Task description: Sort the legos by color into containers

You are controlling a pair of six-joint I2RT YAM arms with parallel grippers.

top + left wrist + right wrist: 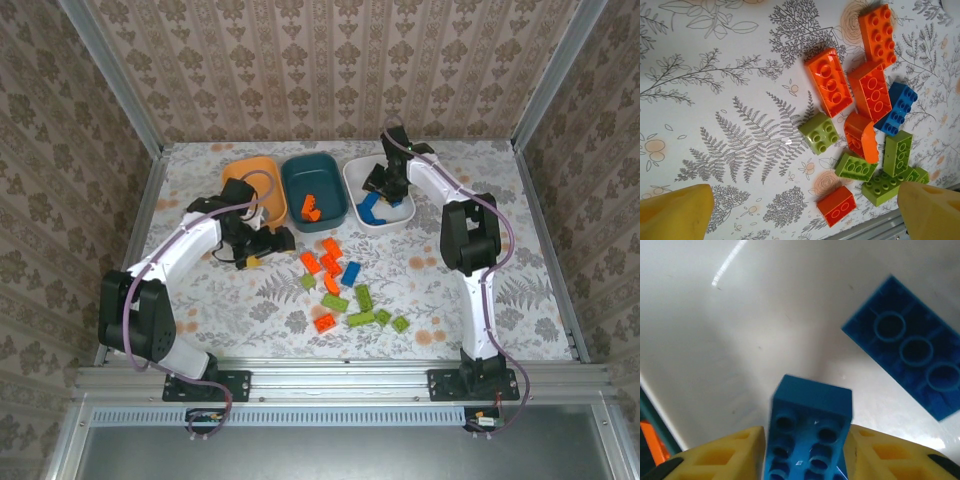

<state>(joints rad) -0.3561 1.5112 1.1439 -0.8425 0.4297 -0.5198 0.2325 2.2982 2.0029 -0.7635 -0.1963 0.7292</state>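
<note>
Left pincer (805,207): you have it spread wide, nothing between its yellow fingers (675,210). It hangs over the patterned table (730,125), just left of the loose legos (340,285).

Loose legos: they lie in a cluster on the table, in front of the containers and between your two arms. The left wrist view shows orange and lime green pieces lying close together, several touching. One blue brick (896,109) rests against an orange one.

Containers: they stand in a row at the far side of the table, with the orange bowl (240,165) on the left, the dark teal bowl (322,180) in the middle and the white bowl (398,213) on the right. Each is just beside the next. The dark teal bowl holds orange legos (310,207).

Right pincer (385,185): you have it lowered into the white bowl. A blue lego (810,410) stands between its two yellow fingers, studs toward the camera and close to both pads. I cannot tell whether the pads press on it or stand just clear. The opening is narrow, little wider than the piece.

A second blue lego (912,367) lies on the white floor of that bowl, apart from the first, showing three round rings.
</note>
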